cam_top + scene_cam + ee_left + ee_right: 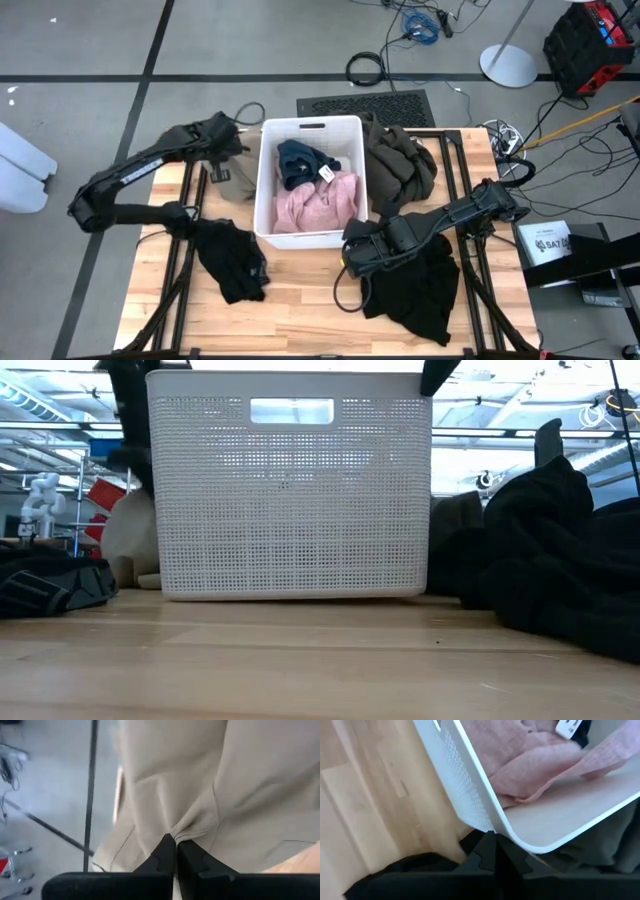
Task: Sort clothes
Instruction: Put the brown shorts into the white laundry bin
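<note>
A white bin [266, 160] stands mid-table with a pink garment [318, 203] and a dark teal one [297, 160] inside. The tan-beige garment [236, 182] lies against the bin's left wall, and my left gripper [175, 840] is shut on it from the far left. An olive-brown garment [400, 160] is heaped right of the bin. One black garment [232, 262] lies near left, another [415, 288] near right. My right gripper [492, 837] is shut above the bin's near right corner [520, 832]; nothing shows between its fingers. My left gripper pinches a gathered fold of the tan-beige garment [192, 831] between its two fingertips. The cloth puckers into creases that run to the fingertips. The fingers slant down onto it from above. The garment's lower part [130, 550] rests on the table beside the bin.
Dark frame rails [186, 270] run over the table's left and right sides. Bare wood [300, 300] lies between the two black garments at the near edge. Beyond the table are cables, a floor grate [365, 105] and a red and black case [590, 40].
</note>
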Controlling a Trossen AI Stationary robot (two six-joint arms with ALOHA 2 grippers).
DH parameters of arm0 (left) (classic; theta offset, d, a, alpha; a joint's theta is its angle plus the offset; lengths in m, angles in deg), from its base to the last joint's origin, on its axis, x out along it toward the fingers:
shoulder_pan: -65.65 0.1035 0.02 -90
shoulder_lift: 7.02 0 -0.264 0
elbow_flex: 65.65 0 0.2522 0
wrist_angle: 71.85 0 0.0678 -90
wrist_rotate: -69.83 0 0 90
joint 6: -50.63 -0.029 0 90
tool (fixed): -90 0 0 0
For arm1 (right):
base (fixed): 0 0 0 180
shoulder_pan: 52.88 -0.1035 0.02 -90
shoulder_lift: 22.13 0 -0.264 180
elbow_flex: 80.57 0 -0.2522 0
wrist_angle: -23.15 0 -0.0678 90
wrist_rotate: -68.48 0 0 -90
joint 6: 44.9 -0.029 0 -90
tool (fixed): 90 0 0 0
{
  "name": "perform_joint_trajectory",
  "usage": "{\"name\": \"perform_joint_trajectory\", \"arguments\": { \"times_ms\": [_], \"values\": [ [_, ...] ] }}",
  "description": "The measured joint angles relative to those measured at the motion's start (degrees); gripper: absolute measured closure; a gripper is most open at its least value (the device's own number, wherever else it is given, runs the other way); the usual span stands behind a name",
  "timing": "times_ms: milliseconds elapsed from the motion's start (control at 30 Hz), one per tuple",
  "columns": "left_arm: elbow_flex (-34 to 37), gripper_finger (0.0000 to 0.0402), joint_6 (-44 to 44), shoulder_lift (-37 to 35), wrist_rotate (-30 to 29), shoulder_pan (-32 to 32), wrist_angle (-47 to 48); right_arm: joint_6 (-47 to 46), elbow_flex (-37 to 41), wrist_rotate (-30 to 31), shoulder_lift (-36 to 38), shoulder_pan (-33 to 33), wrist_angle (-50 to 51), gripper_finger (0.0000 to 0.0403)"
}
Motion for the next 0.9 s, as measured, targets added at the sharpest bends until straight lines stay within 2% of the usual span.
{"name": "perform_joint_trajectory", "arguments": {
  "times_ms": [133,200,467,567,633,767,900],
  "values": [
    [-5.5,0.0398,2.2,-6.0,5.4,0.0,0.8,0.6,0.0,1.2,0.0,0.0,0.0,0.0403],
    [-8.5,0.0398,4.0,-8.8,9.1,0.0,0.7,0.2,0.0,-1.2,0.0,0.1,0.0,0.0403],
    [-18.8,0.04,13.7,-17.9,23.9,0.0,-5.7,-2.8,0.0,-24.8,0.0,0.1,-2.2,0.0403],
    [-21.5,0.04,18.7,-20.3,30.9,0.0,-11.5,-2.4,0.0,-33.7,0.0,0.1,-3.0,0.0403],
    [-22.9,0.0401,23.1,-21.8,35.8,0.0,-17.0,-1.2,-0.2,-37.3,0.0,0.0,-3.7,0.0403],
    [-24.8,0.0401,34.5,-23.8,45.1,0.0,-29.8,0.3,-3.3,-38.0,0.1,-0.3,-5.1,0.0403],
    [-25.1,0.0401,48.3,-25.5,54.5,0.0,-42.6,6.0,-8.9,-35.5,0.1,-2.2,-8.4,0.0403]
  ]
}}
